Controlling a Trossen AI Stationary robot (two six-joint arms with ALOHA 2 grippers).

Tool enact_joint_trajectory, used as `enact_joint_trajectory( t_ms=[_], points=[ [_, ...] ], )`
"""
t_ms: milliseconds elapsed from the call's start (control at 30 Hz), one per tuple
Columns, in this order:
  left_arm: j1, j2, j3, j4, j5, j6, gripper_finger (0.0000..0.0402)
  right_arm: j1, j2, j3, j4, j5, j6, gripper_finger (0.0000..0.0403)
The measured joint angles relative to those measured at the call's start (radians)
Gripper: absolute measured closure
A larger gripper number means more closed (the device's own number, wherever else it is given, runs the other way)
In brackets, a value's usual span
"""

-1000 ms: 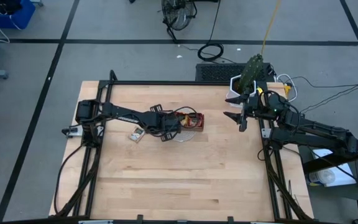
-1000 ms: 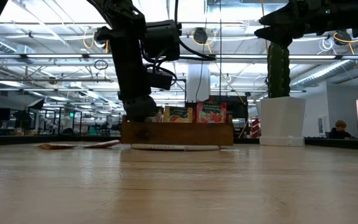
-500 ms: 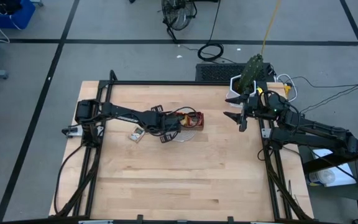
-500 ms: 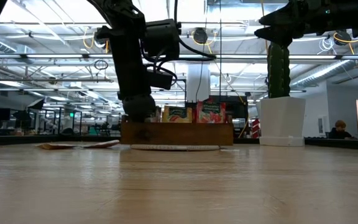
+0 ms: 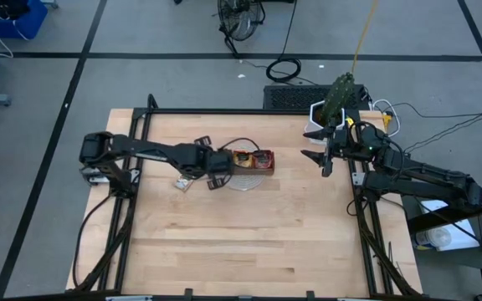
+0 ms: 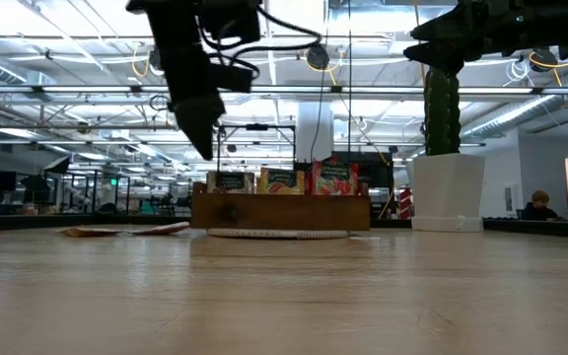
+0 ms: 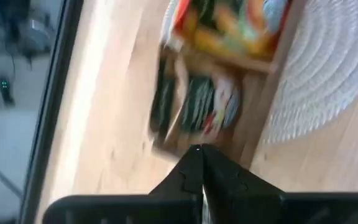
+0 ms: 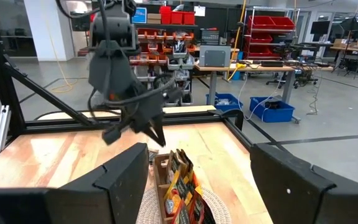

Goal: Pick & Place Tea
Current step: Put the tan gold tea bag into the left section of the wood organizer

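While most tea [image 6: 282, 180] stands on edge in the tray [image 6: 280, 210], two sachets [image 5: 182, 181] lie flat on the table [image 5: 241, 242], to the left of the tray and of the left gripper's [image 5: 208, 173] fingers [image 7: 194, 171]. Those fingers are pressed together, holding nothing. A second ago they were down at the tray's left end; now the gripper has lifted and drawn back, hanging above that end (a dark-labelled sachet [image 6: 229, 181] shows there, where the arm hid it before). The tray rests on a white mat [image 5: 245, 181]. Off to the right, well apart, the right gripper [image 5: 315, 145] is unchanged, fingers [image 8: 120, 177] spread wide, beside a potted cactus [image 5: 338, 99].
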Motion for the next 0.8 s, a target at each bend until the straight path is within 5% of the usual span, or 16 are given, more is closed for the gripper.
enact_joint_trajectory(
  t_ms=[300,533,667,800],
  points=[
    [0.026,-0.045,-0.022,-0.302,0.050,-0.303,0.0247,0.000,0.000,0.000,-0.002,0.001,-0.011,0.0142],
    [0.043,-0.048,-0.229,-0.069,0.148,-0.050,0.0136,0.000,0.004,0.000,-0.010,0.000,-0.027,0.0142],
    [0.122,-0.063,-0.332,0.101,0.339,0.010,0.0116,0.000,0.004,0.000,-0.014,-0.001,-0.027,0.0142],
    [0.193,-0.061,-0.402,0.239,0.381,0.059,0.0121,0.000,0.005,0.000,-0.015,-0.001,-0.027,0.0142]
  ],
)
